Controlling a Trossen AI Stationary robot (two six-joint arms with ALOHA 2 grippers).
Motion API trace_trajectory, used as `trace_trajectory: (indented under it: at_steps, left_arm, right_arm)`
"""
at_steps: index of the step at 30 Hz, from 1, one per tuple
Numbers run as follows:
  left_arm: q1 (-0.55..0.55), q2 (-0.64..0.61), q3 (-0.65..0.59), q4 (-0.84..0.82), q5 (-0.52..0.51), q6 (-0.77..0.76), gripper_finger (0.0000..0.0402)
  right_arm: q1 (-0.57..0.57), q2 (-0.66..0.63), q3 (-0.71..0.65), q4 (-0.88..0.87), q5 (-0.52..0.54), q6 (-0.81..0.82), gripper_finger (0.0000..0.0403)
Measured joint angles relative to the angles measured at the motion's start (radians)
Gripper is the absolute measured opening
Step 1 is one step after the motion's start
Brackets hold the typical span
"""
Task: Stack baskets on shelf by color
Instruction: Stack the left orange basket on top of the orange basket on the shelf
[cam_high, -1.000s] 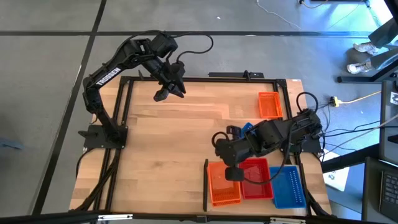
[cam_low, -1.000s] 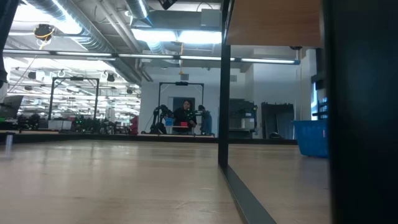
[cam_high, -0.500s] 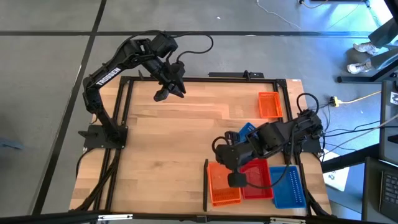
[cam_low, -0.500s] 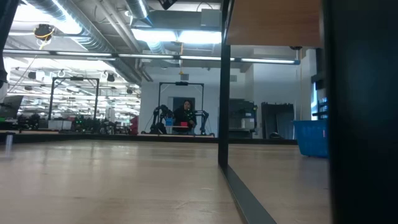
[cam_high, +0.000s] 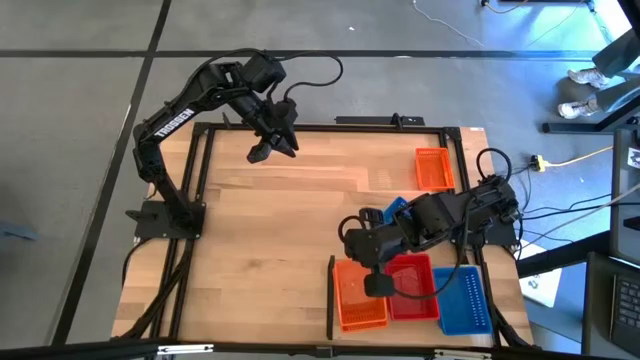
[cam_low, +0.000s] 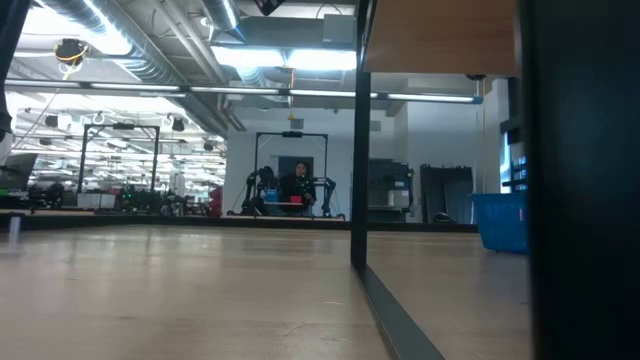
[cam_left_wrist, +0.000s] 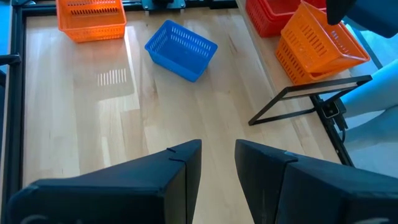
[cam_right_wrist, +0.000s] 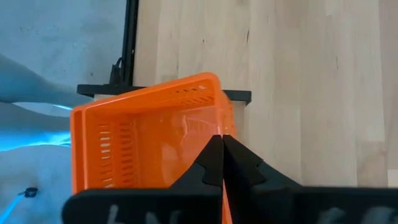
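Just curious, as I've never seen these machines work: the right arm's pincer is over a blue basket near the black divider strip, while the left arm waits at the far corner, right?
Not quite. The right pincer is over an orange basket, not a blue one; the right wrist view shows this. The black divider strip and the waiting left pincer are as you say.

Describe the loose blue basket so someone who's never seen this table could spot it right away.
Start at the wooden shelf board and go to the right arm's side. Between the lone orange basket and the row of three stacks, the blue basket lies alone on bare wood, partly under that arm. It alone sits skewed to the board's edges.
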Motion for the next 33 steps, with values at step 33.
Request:
trace_trajectory:
  at_steps: [33]
  left_arm:
    - [-0.026, 0.0, 0.0, -0.068, 0.198, 0.086, 0.0089]
  right_arm:
    - [-0.029, 0.011, -0.074, 0.029, -0.095, -0.025, 0.0]
